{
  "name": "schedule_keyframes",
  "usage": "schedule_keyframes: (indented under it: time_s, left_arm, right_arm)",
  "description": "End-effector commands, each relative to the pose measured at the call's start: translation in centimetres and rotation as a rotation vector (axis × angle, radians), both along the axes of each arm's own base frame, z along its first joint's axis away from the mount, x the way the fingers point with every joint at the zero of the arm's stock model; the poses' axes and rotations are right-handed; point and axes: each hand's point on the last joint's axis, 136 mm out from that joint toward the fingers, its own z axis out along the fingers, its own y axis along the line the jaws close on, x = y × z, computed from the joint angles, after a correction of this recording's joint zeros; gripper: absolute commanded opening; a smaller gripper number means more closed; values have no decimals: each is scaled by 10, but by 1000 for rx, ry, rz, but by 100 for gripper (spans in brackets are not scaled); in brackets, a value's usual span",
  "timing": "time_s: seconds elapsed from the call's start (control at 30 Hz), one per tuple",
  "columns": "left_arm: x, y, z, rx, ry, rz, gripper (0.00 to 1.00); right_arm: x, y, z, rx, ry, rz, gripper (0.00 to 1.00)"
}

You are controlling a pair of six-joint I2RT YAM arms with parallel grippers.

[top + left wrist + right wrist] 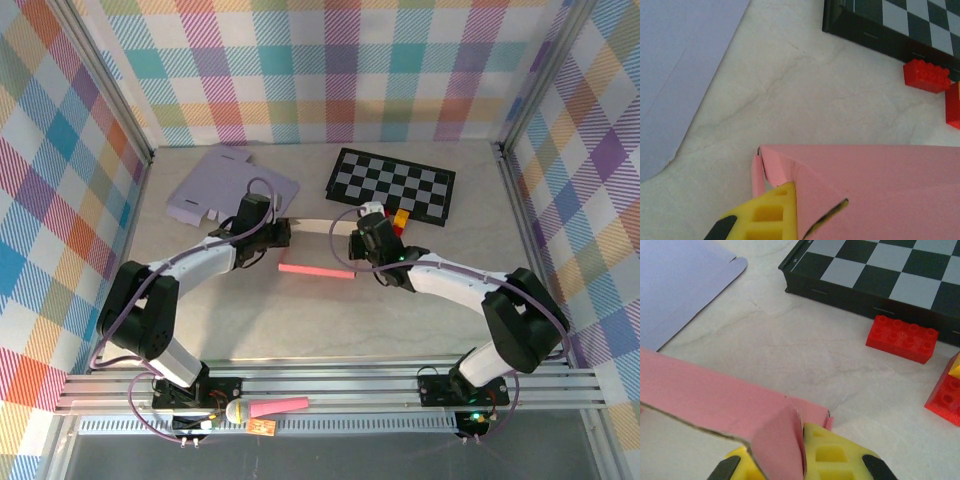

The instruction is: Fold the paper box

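Note:
The pink paper box [316, 268] hangs between my two grippers in the middle of the table, and its pale inner side [318, 224] faces up. My left gripper [281, 236] is shut on the box's left end. In the left wrist view a yellow finger [767, 215] presses a folded pink corner flap [774, 167] against the box wall [880, 190]. My right gripper [356, 245] is shut on the right end. In the right wrist view a pink flap [777, 445] is pinched between the yellow fingers [832, 455], and the pink wall [715, 395] runs off to the left.
A flat lavender cardboard sheet [226, 185] lies at the back left. A black-and-grey checkerboard [392, 183] lies at the back right, with red toy bricks [399, 221] just in front of it, close to the right gripper. Aluminium frame posts and plaid walls surround the table.

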Motion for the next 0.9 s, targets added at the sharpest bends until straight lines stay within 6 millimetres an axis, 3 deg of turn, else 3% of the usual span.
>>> schedule_keyframes:
  time_s: [0.0, 0.1, 0.23, 0.37, 0.47, 0.53, 0.7, 0.87]
  left_arm:
    - [-15, -16, -3, -56, 17, -71, 6]
    - [-21, -16, -11, -38, 32, -70, 6]
    - [-24, -10, -12, -4, 21, -48, 5]
    - [-24, -6, -11, 23, 18, -39, 4]
    - [-24, -7, -9, 40, 6, -39, 4]
    - [-24, -8, -7, 50, -1, -39, 4]
    - [-24, -11, -4, 77, -17, -52, 3]
    - [-24, -15, -2, 91, -26, -62, 3]
  right_arm:
    - [-10, 2, -6, 0, 31, -2, 1]
    - [-15, -1, -11, -18, 59, -15, 4]
    - [-23, -4, -5, 1, 115, -41, 19]
    - [-42, -6, 7, 32, 267, -69, 46]
    - [-64, -3, 31, 126, 364, -74, 68]
    - [-78, -4, 45, 196, 422, -91, 78]
    - [-103, -4, 76, 343, 530, -110, 85]
    - [-95, -12, 110, 483, 578, -171, 86]
